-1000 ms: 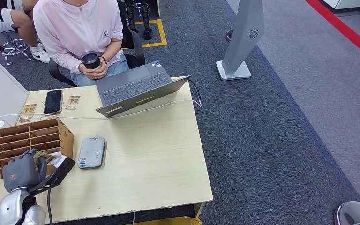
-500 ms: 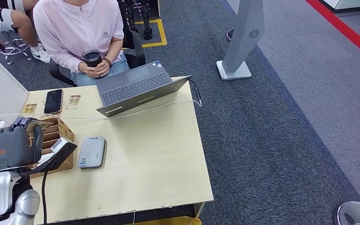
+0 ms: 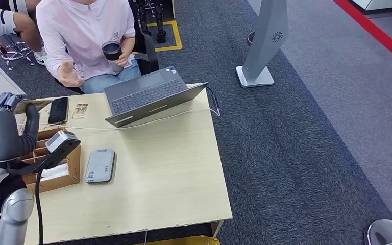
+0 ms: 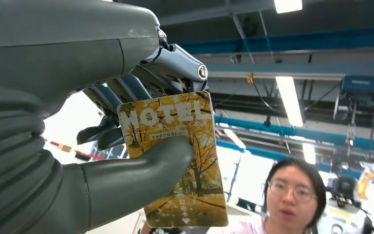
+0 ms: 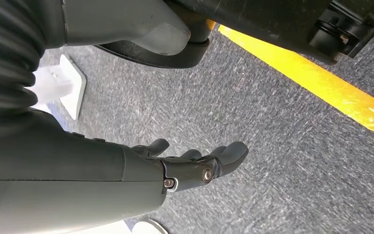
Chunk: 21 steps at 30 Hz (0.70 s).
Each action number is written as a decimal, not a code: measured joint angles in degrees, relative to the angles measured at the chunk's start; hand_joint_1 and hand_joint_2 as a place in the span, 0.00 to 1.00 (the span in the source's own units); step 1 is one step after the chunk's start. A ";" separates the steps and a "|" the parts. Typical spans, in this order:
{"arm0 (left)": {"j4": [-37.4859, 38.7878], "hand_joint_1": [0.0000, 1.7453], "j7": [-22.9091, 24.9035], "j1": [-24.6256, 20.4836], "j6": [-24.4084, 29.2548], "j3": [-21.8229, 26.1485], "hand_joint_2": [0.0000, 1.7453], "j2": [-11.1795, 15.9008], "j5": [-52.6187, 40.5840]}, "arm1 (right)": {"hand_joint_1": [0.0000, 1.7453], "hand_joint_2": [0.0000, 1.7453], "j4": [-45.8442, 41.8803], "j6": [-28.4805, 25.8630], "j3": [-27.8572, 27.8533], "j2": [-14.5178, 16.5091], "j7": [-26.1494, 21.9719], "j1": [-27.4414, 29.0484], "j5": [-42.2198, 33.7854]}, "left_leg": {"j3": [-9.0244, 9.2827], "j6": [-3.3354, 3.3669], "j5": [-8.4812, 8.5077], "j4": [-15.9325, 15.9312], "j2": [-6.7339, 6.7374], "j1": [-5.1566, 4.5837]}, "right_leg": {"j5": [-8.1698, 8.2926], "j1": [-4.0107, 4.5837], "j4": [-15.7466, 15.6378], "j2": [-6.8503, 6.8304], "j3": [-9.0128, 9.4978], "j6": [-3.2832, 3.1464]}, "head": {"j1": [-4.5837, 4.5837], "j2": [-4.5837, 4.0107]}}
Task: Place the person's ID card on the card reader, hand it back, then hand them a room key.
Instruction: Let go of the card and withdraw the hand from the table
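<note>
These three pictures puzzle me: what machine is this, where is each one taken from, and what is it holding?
It is a humanoid robot with two arms and fingered hands. The wide picture looks down from its head at a wooden table with a laptop, a grey card reader, a wooden card rack and a phone. A seated person reaches an open palm forward. The other pictures come from cameras at its wrists. The left hand pinches a hotel key card, raised towards the person. The right hand hangs above the carpet, holding nothing.
</note>
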 joint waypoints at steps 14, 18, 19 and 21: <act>49.85 1.00 5.73 -27.88 9.16 -0.32 1.00 -1.61 -10.94 | 0.00 1.00 0.00 1.54 0.51 0.31 -0.14 -0.32 4.77 | -0.06 0.02 0.30 0.00 -0.11 -0.02 | 0.26 0.00 0.03 -0.09 0.07 0.02 | -0.01 0.00; 53.67 1.00 5.75 -28.32 9.05 -0.31 1.00 -1.74 -10.91 | 0.00 1.00 0.00 1.36 0.49 0.44 0.10 -0.31 4.83 | -0.08 0.02 0.30 -0.01 -0.09 -0.02 | 0.26 0.00 0.03 -0.05 0.04 0.02 | 0.00 0.00; 54.23 1.00 5.73 -28.34 9.08 -0.30 1.00 -1.74 -10.79 | 0.00 1.00 0.00 1.36 0.50 0.45 0.14 -0.31 4.84 | -0.09 0.02 0.30 -0.01 -0.09 -0.02 | 0.26 0.00 0.03 -0.06 0.03 0.02 | 0.00 0.00; 55.01 1.00 5.67 -28.33 9.16 -0.25 1.00 -1.74 -10.44 | 0.00 1.00 0.00 1.41 0.49 0.46 0.15 -0.31 4.86 | -0.11 0.02 0.30 -0.01 -0.10 -0.01 | 0.26 0.00 0.03 -0.06 0.02 0.02 | 0.00 0.00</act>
